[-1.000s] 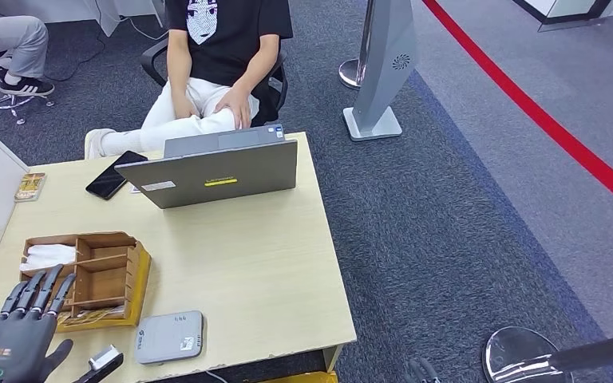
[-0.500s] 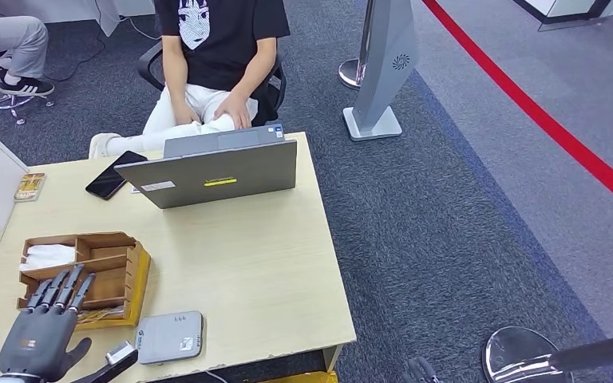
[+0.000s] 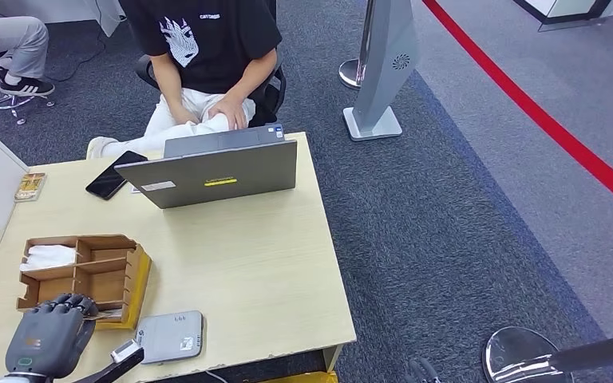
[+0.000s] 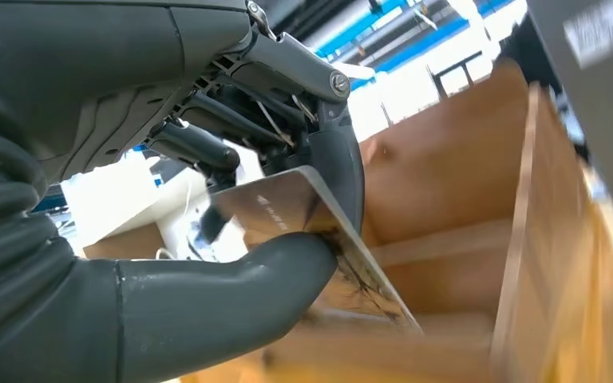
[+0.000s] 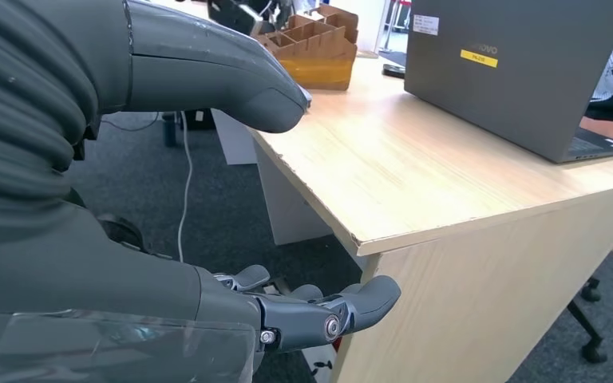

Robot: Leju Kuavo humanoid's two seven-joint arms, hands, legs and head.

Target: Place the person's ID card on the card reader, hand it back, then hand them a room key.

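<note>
The left robot hand [image 3: 50,337] was curled at the near compartment of the wooden organizer [image 3: 110,271] on the table [image 3: 247,263], pinching a card [image 4: 311,231] between thumb and fingers. Judged by its source, this was probably the room key. The card reader [image 3: 171,336] lay bare beside it. The right robot hand [image 5: 319,307] hung below the table edge, loosely curled and holding nothing. Handing the card to the seated person [image 3: 207,56] remained.
</note>
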